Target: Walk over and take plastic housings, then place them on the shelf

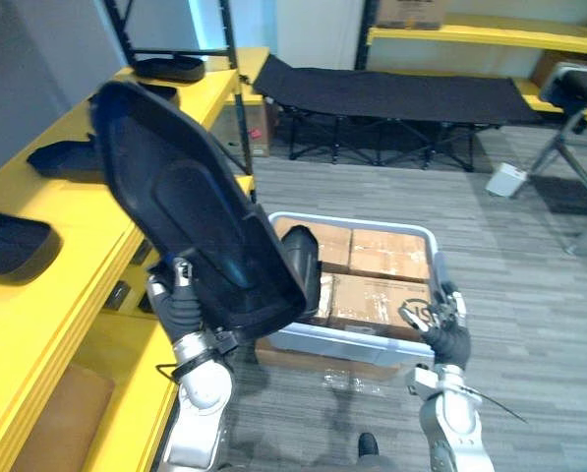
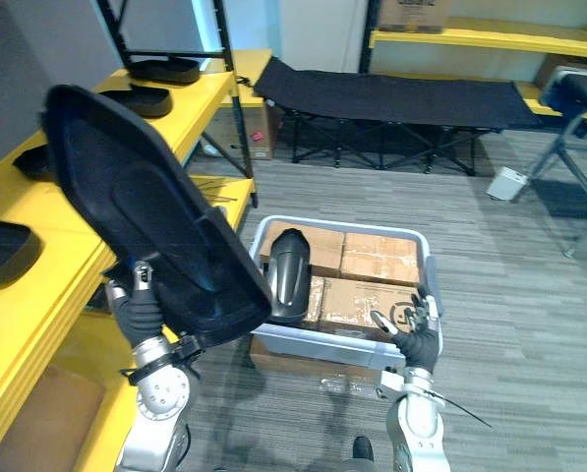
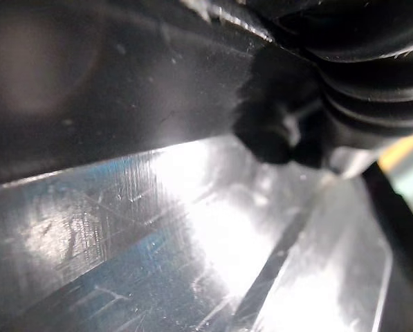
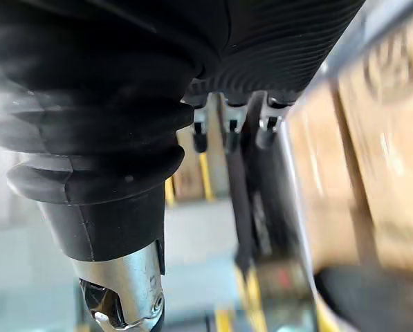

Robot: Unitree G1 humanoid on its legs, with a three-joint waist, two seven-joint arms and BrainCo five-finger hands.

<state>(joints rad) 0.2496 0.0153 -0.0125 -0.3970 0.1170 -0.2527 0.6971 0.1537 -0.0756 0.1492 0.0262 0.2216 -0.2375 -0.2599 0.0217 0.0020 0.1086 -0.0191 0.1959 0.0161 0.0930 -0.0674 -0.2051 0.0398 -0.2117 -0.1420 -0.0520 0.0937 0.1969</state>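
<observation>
The big black housing (image 1: 190, 206) stands tilted up beside the yellow shelf (image 1: 77, 231), its lower edge on the left hand (image 1: 180, 300). That hand grips it, its fingers closed on the housing. The right hand (image 1: 440, 326), fingers loosely spread, hovers at the bin (image 1: 352, 344) rim, holding nothing. A smaller housing (image 2: 288, 275) lies inside the bin.

Large black housing (image 1: 190, 211) raised, tilted, beside yellow shelf (image 1: 67, 285); second housing (image 2: 288, 275) lying in bin (image 2: 313, 346).

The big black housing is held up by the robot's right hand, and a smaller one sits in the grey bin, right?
No: the left hand holds the big black housing, as the right eye view shows. The smaller one does sit in the grey bin.
</observation>
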